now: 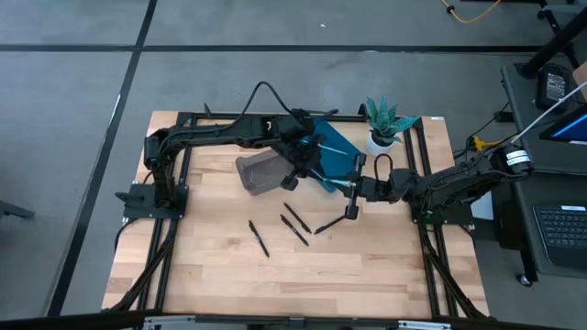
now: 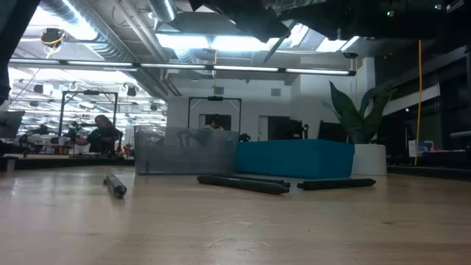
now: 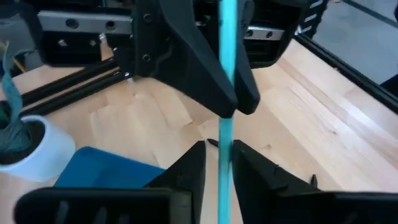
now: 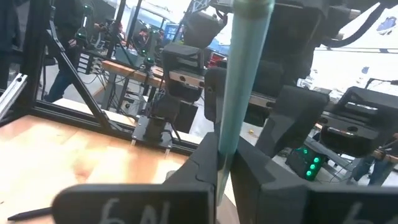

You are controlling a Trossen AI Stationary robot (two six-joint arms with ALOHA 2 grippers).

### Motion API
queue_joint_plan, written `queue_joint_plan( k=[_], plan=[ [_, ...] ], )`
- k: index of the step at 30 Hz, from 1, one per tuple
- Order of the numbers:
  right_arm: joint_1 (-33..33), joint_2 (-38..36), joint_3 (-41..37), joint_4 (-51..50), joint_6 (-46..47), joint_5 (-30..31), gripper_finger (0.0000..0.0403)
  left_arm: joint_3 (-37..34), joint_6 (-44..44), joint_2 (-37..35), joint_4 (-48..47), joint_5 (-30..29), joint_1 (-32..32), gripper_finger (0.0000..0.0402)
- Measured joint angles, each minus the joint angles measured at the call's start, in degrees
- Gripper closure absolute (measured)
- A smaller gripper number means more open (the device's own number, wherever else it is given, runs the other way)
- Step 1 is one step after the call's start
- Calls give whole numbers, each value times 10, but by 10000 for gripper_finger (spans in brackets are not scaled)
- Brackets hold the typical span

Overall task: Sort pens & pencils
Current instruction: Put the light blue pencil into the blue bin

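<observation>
A light blue stick [image 1: 335, 181] hangs in the air between my two grippers, above the near edge of the blue tray [image 1: 337, 151]. My right gripper [image 1: 353, 189] comes in from the table's right and is shut on it. My left gripper [image 3: 219, 163] comes from the left, and its fingers stand a little apart on either side of the stick's other end. Several black sticks [image 1: 295, 225] lie flat on the wood nearer the front, among them one [image 1: 259, 238] and another [image 1: 327, 225]. My right gripper pinches the light blue stick [image 4: 225, 146] between its two fingers, coming level from the table's right. The stick runs roughly along the fingers and on past their tips toward my left gripper, lifted clear of the table. My left gripper: I see a gap beside the stick [image 3: 224, 155] at one finger and cannot tell whether the other touches it.
A grey mesh container [image 1: 261, 172] stands to the left of the blue tray. A potted plant in a white pot [image 1: 383, 128] stands at the far right. Black frame rails run along the table's edges. Bare wood lies toward the near edge.
</observation>
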Motion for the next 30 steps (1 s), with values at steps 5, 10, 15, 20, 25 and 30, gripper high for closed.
queue_joint_plan(
  k=[5, 10, 15, 20, 25, 30],
  plan=[
    [0, 0, 0, -21, 0, 19, 379, 0, -5, 0, -28, -68, 2, 310],
    [0, 0, 0, -36, 0, 22, 379, 0, -5, -4, -108, -136, 13, 308],
    [-6, -1, 0, -43, 0, 25, 379, 0, -28, -9, -178, -140, 33, 308],
    [-27, -2, 0, -48, 13, 27, 379, 0, -37, -18, -181, -81, 51, 308],
    [-53, -5, 0, -50, 21, 27, 379, -2, -4, -31, -168, -5, 47, 308],
    [-94, -29, 0, -105, 56, -8, 379, -44, 12, -53, -125, 2, 41, 307]
  ],
)
